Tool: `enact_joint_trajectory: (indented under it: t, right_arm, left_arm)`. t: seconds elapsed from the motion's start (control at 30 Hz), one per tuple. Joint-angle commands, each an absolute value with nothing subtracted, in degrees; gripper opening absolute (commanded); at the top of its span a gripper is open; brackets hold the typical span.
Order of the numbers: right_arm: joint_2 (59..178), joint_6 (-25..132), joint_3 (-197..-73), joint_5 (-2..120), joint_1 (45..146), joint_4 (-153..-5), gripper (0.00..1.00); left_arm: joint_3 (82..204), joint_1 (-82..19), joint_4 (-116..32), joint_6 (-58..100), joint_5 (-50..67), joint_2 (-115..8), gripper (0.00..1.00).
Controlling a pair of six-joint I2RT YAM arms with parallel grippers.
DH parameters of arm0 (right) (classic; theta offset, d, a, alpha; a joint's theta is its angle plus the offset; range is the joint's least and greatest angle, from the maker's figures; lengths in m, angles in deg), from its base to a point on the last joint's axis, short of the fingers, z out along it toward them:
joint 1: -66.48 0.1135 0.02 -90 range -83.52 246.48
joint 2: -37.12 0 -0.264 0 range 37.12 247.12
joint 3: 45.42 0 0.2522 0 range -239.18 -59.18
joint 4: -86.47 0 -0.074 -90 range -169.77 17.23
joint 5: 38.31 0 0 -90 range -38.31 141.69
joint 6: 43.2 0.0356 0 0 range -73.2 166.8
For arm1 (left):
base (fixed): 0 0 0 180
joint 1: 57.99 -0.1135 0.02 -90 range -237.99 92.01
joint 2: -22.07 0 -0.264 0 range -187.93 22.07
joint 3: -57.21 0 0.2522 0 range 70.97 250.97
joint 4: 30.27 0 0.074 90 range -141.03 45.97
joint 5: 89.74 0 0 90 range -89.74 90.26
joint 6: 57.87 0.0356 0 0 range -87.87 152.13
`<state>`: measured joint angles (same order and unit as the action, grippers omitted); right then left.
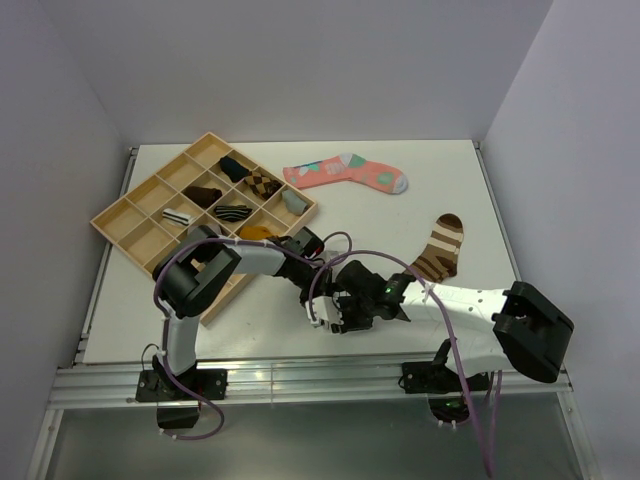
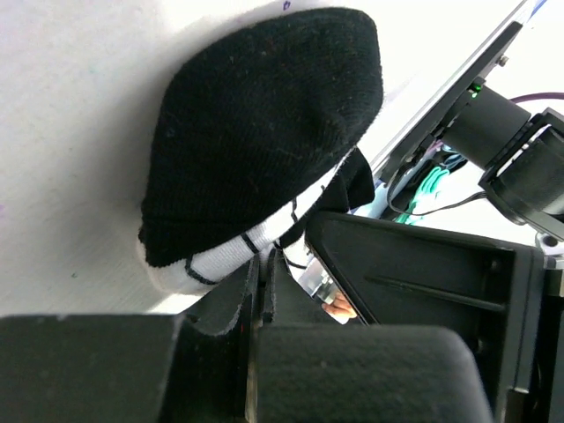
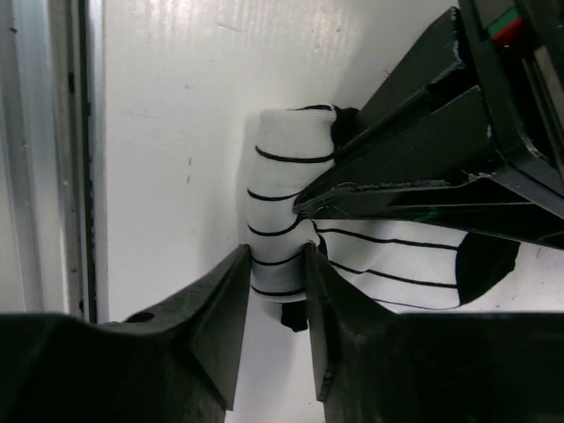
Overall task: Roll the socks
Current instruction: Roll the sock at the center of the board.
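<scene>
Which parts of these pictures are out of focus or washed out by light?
Top external view: even light, all reasonably sharp, soft shadows on the table. Left wrist view: the left gripper is a dark blur, the white striped sock sharp. Right wrist view: right gripper blurred, table nearly washed out.

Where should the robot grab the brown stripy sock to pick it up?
Probably by the end of the brown sock nearest the arms, coming straight down from above. It lies flat and alone on the table, so only a pinched-up edge gives fingers something to hold. The right gripper is closest, but it is part open around the white sock.
</scene>
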<state>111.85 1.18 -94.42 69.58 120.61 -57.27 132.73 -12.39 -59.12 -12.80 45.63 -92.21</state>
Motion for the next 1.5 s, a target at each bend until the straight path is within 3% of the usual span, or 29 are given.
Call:
enact_joint_trajectory:
  t: [0.0,0.1,0.27,0.4,0.5,0.83,1.07,1.27,1.47]
  right_arm:
    - [112.53,2.07,-92.84,66.54,120.88,-60.7,0.4]
    - [112.26,2.16,-92.93,66.63,120.97,-60.26,0.43]
    - [114.19,2.24,-93.46,66.54,120.88,-59.73,0.4]
    - [115.07,3.03,-93.89,67.33,120.71,-58.77,0.21]
    - [115.07,2.42,-95.21,70.92,117.99,-55.53,0.15]
    - [123.32,-3.64,-105.49,87.27,103.84,-38.03,0.12]
    - [134.66,-6.19,-114.1,89.74,100.23,-28.55,0.12]
    - [143.45,-5.14,-121.4,90.71,98.73,-23.09,0.12]
    - [149.43,-3.91,-127.11,90.09,98.38,-19.48,0.13]
  left_arm:
    - [131.0,-12.2,-57.91,-12.87,43.6,-93.07,0.02]
    - [130.47,-12.2,-57.04,-13.31,44.03,-93.16,0.01]
    - [129.86,-12.2,-55.46,-14.54,44.47,-92.54,0.03]
    - [127.32,-12.2,-50.9,-17.17,44.39,-91.05,0.08]
    - [123.37,-12.29,-44.59,-21.47,43.6,-89.03,0.12]
    - [114.04,-11.85,-26.9,-32.55,33.34,-82.8,0.29]
    - [106.31,-10.45,-15.04,-35.37,22.95,-76.46,0.29]
    - [102.44,-6.15,-14.05,-30.38,8.84,-68.74,0.29]
    - [99.88,-0.52,-14.67,-19.31,-1.75,-61.26,0.38]
